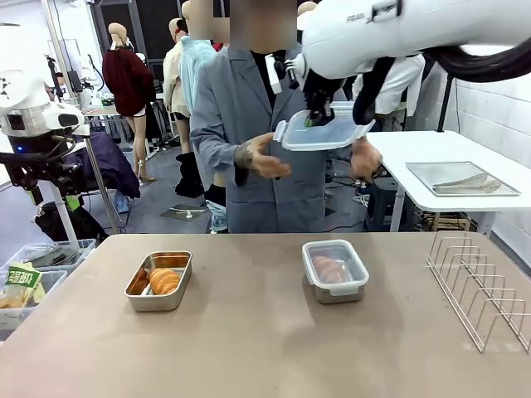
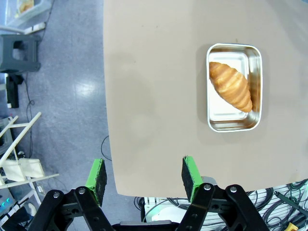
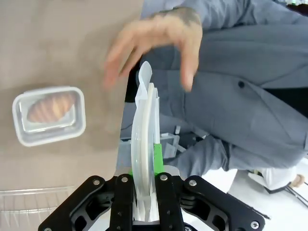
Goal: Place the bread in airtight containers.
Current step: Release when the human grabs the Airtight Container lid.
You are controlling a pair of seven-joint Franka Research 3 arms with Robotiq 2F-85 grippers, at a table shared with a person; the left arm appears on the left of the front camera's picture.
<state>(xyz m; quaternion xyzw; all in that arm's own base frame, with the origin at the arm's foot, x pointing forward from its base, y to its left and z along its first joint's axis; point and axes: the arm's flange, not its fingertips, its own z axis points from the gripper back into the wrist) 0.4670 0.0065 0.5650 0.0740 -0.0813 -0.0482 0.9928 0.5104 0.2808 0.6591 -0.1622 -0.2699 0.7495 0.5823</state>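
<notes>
- Right gripper (image 1: 319, 116) clamps a clear lid (image 1: 322, 133), raised at the far side.
- Left gripper (image 2: 144, 177) hangs with jaws apart above the table (image 2: 154, 120).
- Left pan (image 1: 158, 280) holds a croissant (image 1: 163, 281), uncovered.

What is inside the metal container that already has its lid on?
Through the clear lid of the closed container, a croissant shows, softened by the plastic. Its underside and the pan floor stay covered.

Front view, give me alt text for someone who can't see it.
The right hand holds a clear lid in the air before a person's hands. On the table, an open steel container holds a croissant; a lidded container sits to its right.
</notes>
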